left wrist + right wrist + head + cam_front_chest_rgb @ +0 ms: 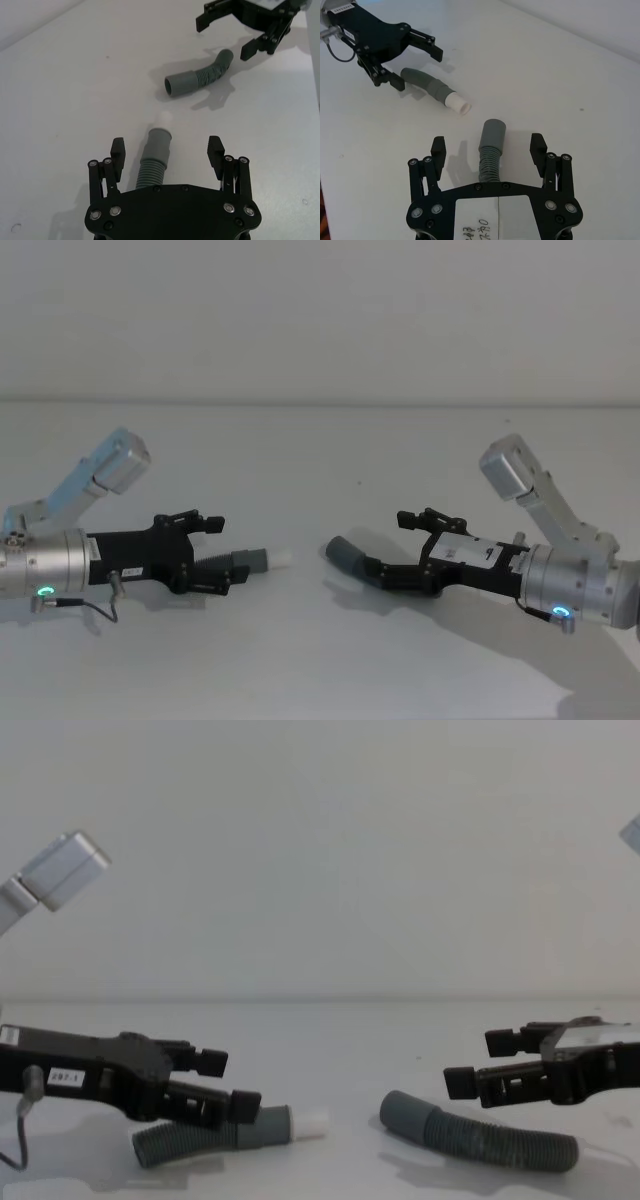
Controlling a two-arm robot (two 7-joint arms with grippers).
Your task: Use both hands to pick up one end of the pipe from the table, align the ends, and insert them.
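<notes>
Two dark-grey corrugated pipe pieces lie on the white table (320, 660), their ends facing across a small gap. The left piece (152, 167) ends in a grey collar with a white plug tip (282, 558). My left gripper (218, 555) is open and straddles it low, one finger on each side. The right piece (480, 1135) ends in a wider socket cuff (345, 552). Over its corrugated part my right gripper (392, 545) stands open, slightly above it in the chest view. Nothing is gripped.
The left arm's cable (95, 608) loops from its wrist to the gripper. A plain wall (320, 320) stands behind the table's far edge.
</notes>
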